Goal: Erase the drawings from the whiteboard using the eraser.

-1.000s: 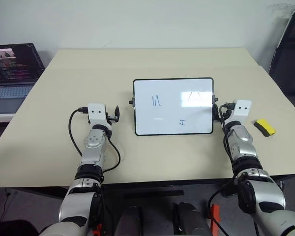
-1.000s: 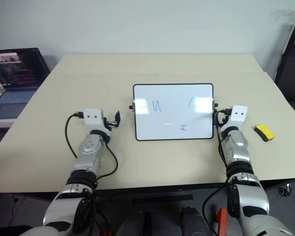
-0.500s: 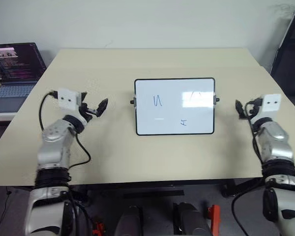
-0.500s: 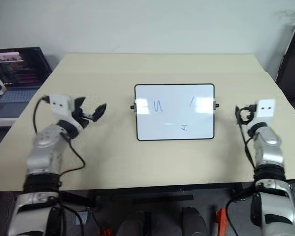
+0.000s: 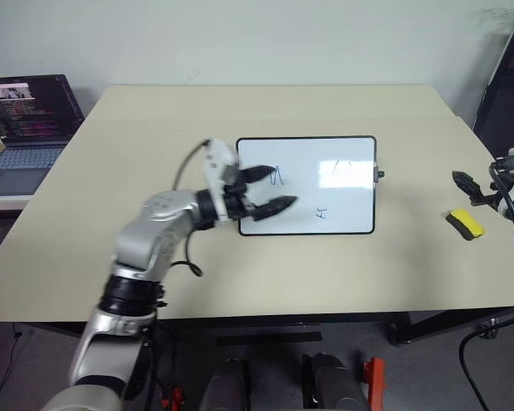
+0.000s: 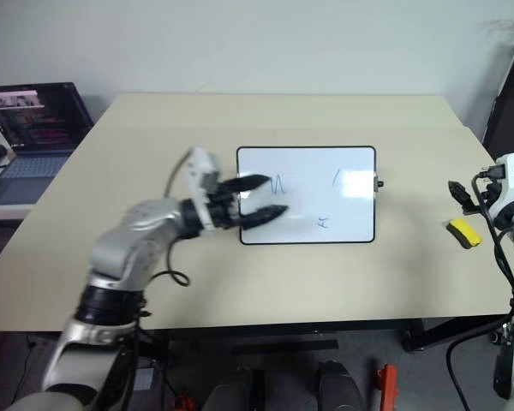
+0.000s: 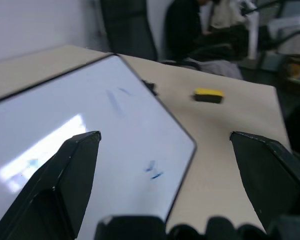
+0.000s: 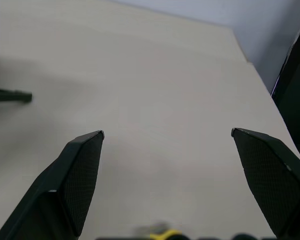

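Note:
The whiteboard (image 5: 347,199) stands at the middle of the table, with its black frame all around. The drawings (image 5: 278,175) are small blue scribbles; one more sits lower down (image 5: 322,212). My left gripper (image 5: 272,189) hovers open over the board's left part, pointing right across it, one finger partly covering the left scribble. In the left wrist view the board (image 7: 65,130) spreads out between the open fingers. The yellow eraser (image 5: 465,223) lies on the table right of the board. My right gripper (image 5: 464,182) stands open just above and behind the eraser, holding nothing.
An open laptop (image 5: 26,120) sits beyond the table's left edge. A dark screen (image 5: 507,81) stands past the far right corner. Bare tabletop (image 5: 265,103) stretches behind the board and in front of it.
My left arm swung right, from the table left of the board to over the board's left part. The right arm moved out to the right, and the eraser shows again.

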